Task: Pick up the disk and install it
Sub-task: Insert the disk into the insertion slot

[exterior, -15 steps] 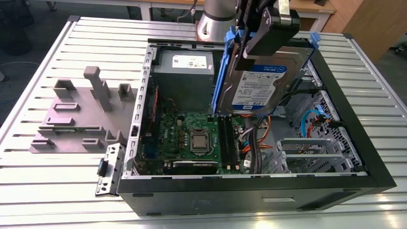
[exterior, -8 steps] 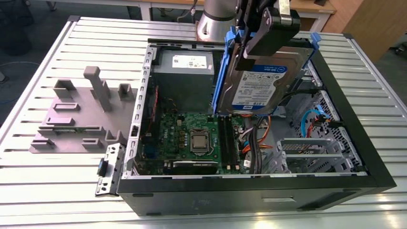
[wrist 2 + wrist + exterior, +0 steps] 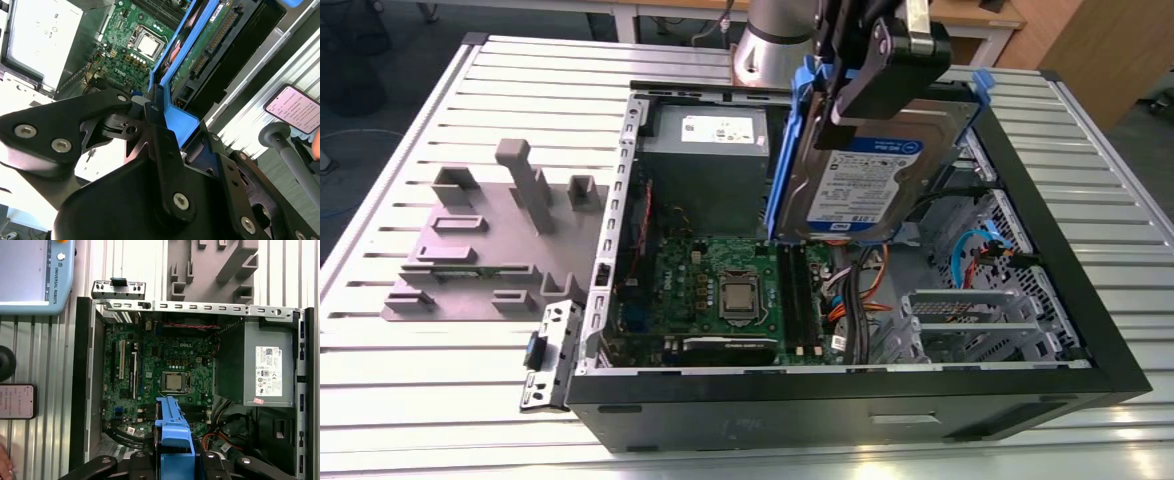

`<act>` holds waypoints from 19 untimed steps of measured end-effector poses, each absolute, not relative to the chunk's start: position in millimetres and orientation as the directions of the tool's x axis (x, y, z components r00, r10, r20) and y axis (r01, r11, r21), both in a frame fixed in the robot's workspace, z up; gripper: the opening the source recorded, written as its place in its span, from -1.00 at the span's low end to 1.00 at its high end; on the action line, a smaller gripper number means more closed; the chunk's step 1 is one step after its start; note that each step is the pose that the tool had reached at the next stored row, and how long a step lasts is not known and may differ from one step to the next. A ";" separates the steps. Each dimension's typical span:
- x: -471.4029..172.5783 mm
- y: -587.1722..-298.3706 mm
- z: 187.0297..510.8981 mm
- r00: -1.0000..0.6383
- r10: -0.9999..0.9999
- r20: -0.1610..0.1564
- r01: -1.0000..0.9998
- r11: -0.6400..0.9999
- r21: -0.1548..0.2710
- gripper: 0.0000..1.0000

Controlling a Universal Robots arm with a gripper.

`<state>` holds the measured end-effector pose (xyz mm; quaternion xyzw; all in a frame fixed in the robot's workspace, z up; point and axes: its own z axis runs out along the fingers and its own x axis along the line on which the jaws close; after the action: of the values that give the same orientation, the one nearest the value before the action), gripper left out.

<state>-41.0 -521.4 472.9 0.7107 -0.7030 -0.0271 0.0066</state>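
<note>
The disk (image 3: pixel 867 170) is a silver hard drive with a blue-and-white label in a blue carrier. It hangs on edge, tilted, above the middle of the open computer case (image 3: pixel 854 405). My gripper (image 3: pixel 861 95) is shut on the carrier's handle end at the top. In the second wrist view the black fingers (image 3: pixel 155 125) clamp the blue carrier frame (image 3: pixel 175 125), with the drive's green circuit side (image 3: pixel 210 45) beyond. The carrier (image 3: pixel 174 437) in the first wrist view sits over the motherboard (image 3: pixel 165 375), across the memory slots.
A grey slotted holder (image 3: pixel 487 245) lies on the slatted table at the exterior view's left. Inside the case are a power supply (image 3: pixel 707 140), a processor socket (image 3: pixel 738 292), cables and metal bays (image 3: pixel 981 315). A phone (image 3: pixel 17 401) and a pendant (image 3: pixel 35 275) lie beside the case.
</note>
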 end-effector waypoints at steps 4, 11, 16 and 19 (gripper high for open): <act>-41.0 -527.0 472.9 0.010 -1.000 -0.029 -0.999 -0.012 0.048 -0.26; -41.0 -532.2 472.8 0.010 -1.000 -0.029 -0.999 -0.012 0.048 -0.26; -41.0 -533.7 472.8 0.010 -1.000 -0.029 -0.999 -0.012 0.048 -0.26; -41.0 -533.7 472.8 0.010 -1.000 -0.029 -0.999 -0.011 0.048 -0.26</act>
<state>-41.0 -533.7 472.8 0.7106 -0.7030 -0.0271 0.0066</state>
